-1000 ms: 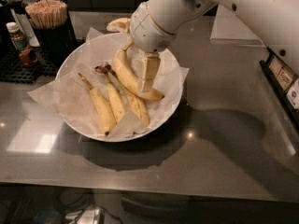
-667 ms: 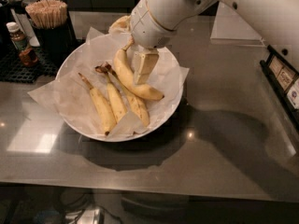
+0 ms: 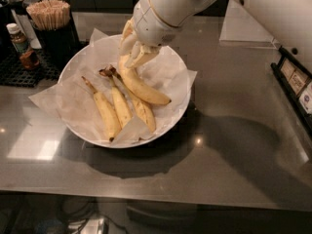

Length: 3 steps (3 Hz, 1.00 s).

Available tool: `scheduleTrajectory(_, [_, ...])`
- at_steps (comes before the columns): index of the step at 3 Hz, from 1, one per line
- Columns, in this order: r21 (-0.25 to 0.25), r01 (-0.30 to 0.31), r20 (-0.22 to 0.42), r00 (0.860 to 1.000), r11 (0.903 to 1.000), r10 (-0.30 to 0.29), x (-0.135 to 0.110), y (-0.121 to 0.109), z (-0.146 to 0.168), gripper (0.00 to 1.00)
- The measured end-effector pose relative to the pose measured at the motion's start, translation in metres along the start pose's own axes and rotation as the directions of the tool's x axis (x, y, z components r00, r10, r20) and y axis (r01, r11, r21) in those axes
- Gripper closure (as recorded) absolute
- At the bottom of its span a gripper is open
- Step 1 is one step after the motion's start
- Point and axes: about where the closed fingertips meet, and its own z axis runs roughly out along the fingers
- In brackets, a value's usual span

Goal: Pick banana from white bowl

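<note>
The pick is not yet done, as I judge it. The single yellow curved banana lies in the large round white bowl lined with crinkled white paper. It runs from under my claw at about 12 o'clock down to its small dark tip near 4 o'clock, and that lower end rests on the paper. My claw is right at the banana's upper end, touching it or very nearly. I cannot tell whether the claw has closed on it. What is left is a sure grip, if I do not have one, and then the lift clear of the bowl.

My white arm comes in from about 1 o'clock, high over the grey counter, with the wrist angled down toward 7 o'clock into the bowl's far side.

The pair of bananas joined at one dark stem lies just beside my target toward 7 o'clock. The thin-stemmed single banana lies beyond them toward 8 o'clock.
</note>
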Motion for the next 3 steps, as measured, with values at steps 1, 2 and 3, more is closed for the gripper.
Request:
scheduleTrajectory(1, [-0.011,-0.001,-0.011,1.000,0.9999,0.001,0.0037,-0.0002,0.0057,0.87])
scheduleTrajectory(2, [-0.033,0.015,-0.035,0.999,0.9994,-0.016,0.0076,-0.0050,0.0095,0.85])
scheduleTrajectory(3, [-0.067,0.034,-0.060,0.997,0.9971,-0.038,0.0093,-0.0076,0.0149,0.61])
